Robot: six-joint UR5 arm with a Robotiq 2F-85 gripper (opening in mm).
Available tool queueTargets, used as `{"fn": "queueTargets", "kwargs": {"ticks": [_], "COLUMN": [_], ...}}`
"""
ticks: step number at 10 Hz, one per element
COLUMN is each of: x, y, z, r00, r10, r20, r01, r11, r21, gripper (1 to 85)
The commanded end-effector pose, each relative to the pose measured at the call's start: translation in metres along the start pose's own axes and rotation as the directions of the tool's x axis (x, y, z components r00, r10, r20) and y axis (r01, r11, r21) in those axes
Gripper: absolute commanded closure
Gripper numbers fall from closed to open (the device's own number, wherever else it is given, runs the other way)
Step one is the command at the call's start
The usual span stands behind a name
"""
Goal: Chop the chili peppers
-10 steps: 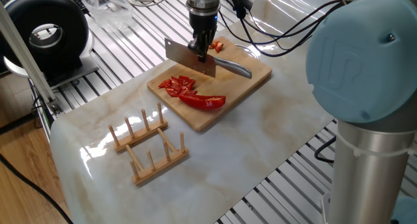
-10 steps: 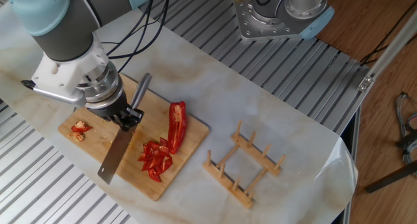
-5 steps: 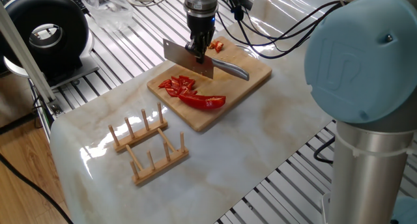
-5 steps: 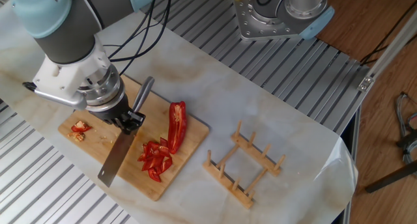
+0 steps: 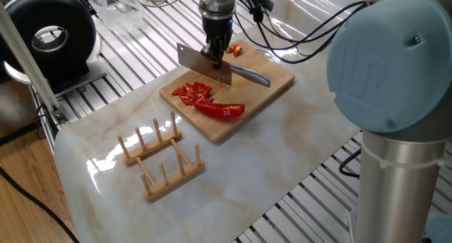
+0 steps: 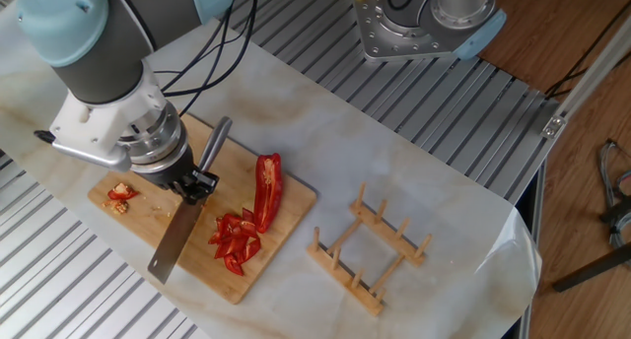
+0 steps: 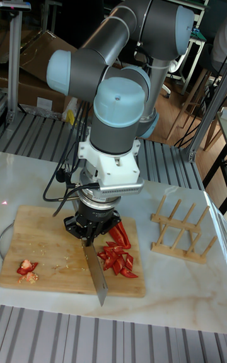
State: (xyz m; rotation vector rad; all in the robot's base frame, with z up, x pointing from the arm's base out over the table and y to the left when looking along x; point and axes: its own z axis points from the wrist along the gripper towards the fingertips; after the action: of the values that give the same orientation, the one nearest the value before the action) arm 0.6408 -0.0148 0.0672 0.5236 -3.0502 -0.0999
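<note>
Claw [image 6: 194, 184] gripping knife [image 6: 176, 239], blade beside chopped chili peppers [image 6: 237, 239] on cutting board [image 6: 288, 209], no legible writing.

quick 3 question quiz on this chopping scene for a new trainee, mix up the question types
1. True or false: the hand grips the knife.
2. Which lies nearer the wooden rack: (a) the long chili half, (b) the small scrap pile?
3. Fill in: the chopped chili pieces lie on the ____.

Key: 1 true; 2 a; 3 cutting board.
</note>
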Motion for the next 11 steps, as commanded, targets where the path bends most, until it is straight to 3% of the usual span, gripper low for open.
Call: {"fn": "queueTargets", "kwargs": {"ticks": [1,11], "x": [-0.0025,-0.0032], "y": [-0.0006,-0.0088], "z": [0.0006,-0.0003], "r00": [1.0,1.0], "r10": [0.002,-0.017], "r20": [0.003,0.013], "r01": [-0.002,0.017], "r11": [1.0,1.0], "r21": [-0.005,0.0], "gripper": [84.3,84.3]}}
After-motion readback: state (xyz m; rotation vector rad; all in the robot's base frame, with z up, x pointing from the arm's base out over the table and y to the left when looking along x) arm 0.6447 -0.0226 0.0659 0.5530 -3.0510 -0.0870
